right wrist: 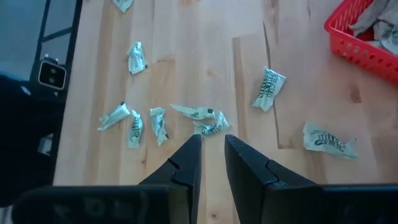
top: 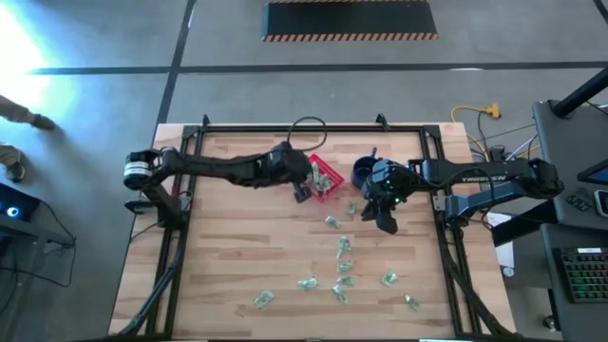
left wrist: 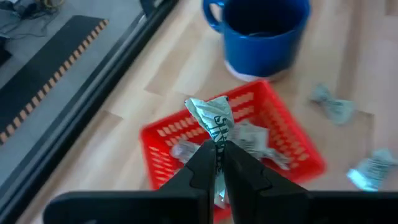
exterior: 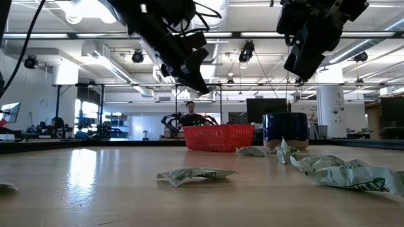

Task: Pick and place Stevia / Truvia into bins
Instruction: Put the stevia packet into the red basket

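A crumpled pale green and white Stevia sachet [left wrist: 211,118] is clamped in my shut left gripper [left wrist: 217,149], which hovers over the near left side of the red basket [top: 325,180]. The basket [left wrist: 186,134] has a few sachets [left wrist: 252,138] lying in it. My right gripper [right wrist: 211,140] hangs nearly shut above the table, nearer than the blue mug [top: 364,171], with nothing between its fingers. Several more sachets [top: 342,249] lie flat on the wood nearer the front; some of these sachets [right wrist: 199,115] lie just beyond my right gripper's fingertips. My left gripper pinches the sachet between its two fingers [left wrist: 199,163], with the sachet's crumpled free end [left wrist: 208,109] sticking out past the fingertips. The fingers come slanting down from the table's left. The sachet is lifted clear, above the basket.
The blue mug [left wrist: 258,31] stands right of the basket, close to it. A black frame rail [top: 313,128] runs along the table's far edge, with side rails at left and right. Loose sachets [exterior: 196,175] dot the table's near half. A person [exterior: 189,113] sits far behind.
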Controlling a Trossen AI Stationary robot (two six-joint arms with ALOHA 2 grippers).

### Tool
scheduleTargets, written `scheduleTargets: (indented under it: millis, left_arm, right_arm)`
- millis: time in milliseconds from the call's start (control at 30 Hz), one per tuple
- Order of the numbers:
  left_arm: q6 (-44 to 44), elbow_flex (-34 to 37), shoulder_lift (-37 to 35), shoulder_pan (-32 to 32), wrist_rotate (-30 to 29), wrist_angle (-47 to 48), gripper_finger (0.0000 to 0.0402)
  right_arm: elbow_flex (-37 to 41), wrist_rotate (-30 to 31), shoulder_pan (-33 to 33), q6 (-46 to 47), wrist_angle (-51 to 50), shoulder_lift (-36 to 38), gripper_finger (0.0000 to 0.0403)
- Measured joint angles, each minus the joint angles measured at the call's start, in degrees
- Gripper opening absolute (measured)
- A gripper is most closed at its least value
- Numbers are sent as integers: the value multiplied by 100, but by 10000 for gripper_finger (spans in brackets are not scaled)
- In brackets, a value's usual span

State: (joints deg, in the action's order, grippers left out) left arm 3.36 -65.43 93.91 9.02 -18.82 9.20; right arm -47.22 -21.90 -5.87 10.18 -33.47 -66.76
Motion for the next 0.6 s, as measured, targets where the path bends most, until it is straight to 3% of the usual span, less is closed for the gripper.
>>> scheduleTargets:
  millis: [267,500,600]
  left_arm:
    - [-131,7,2,522,403,3,10]
    - [-530,11,19,774,1372,-22,11]
    - [-525,16,124,802,1431,-64,21]
  right_arm:
    - [0,112,0,676,254,0,63]
    - [0,399,98,942,766,0,64]
    - [1,545,169,987,963,-7,63]
